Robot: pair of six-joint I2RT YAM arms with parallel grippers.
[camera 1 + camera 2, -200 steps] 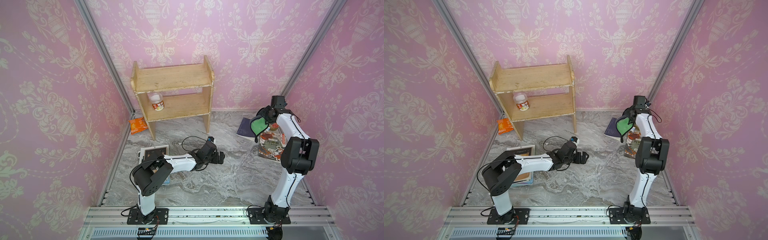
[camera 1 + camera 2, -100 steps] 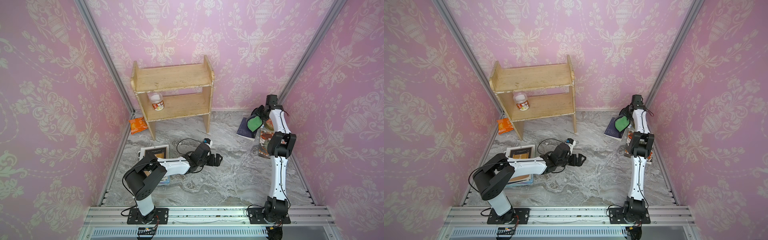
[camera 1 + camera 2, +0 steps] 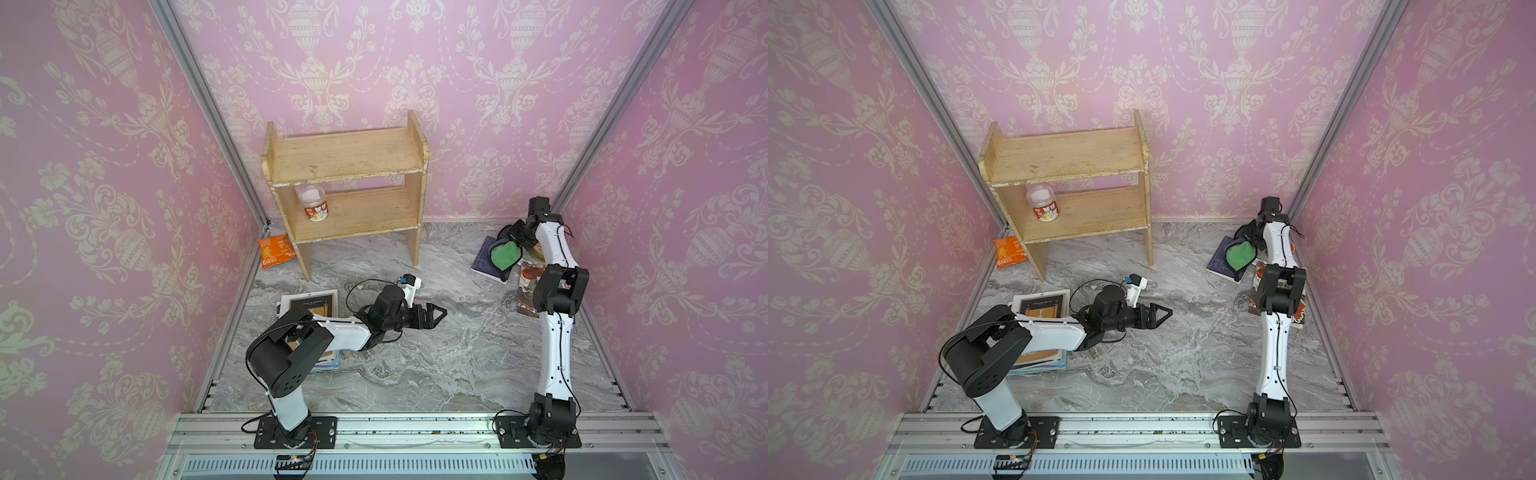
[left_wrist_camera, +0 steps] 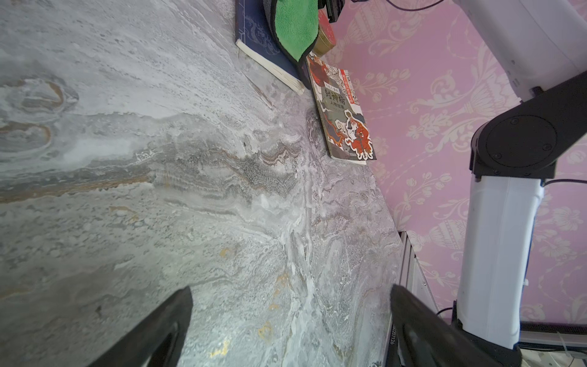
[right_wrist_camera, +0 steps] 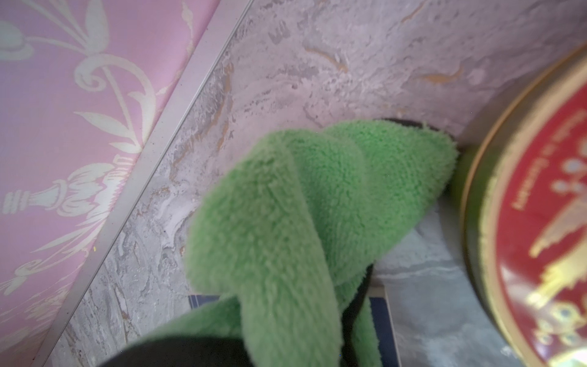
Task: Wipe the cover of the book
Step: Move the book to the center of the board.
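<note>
A dark blue book point(image 3: 483, 261) point(image 3: 1218, 262) lies flat on the marble floor at the back right. A green cloth with a dark edge point(image 3: 504, 255) point(image 3: 1239, 254) hangs down onto its far end, and my right gripper point(image 3: 515, 236) point(image 3: 1251, 237) is shut on that cloth. In the right wrist view the cloth point(image 5: 286, 222) fills the middle and hides the jaws, with a strip of the book point(image 5: 379, 317) beneath. My left gripper point(image 3: 436, 313) point(image 3: 1163, 313) point(image 4: 290, 317) is open and empty, low over bare floor mid-table, facing the book point(image 4: 257, 35).
An illustrated red-and-white book point(image 3: 527, 291) point(image 4: 344, 117) lies beside the blue one, partly under my right arm. A round red tin point(image 5: 540, 222) sits close to the cloth. A wooden shelf point(image 3: 345, 166) with a jar point(image 3: 313, 203), an orange packet point(image 3: 274, 251) and stacked books point(image 3: 309, 305) stand left.
My right arm's elbow has swung inward toward the middle of the table, and the cloth has shifted slightly left over the blue book. The left arm has barely moved and stays open.
</note>
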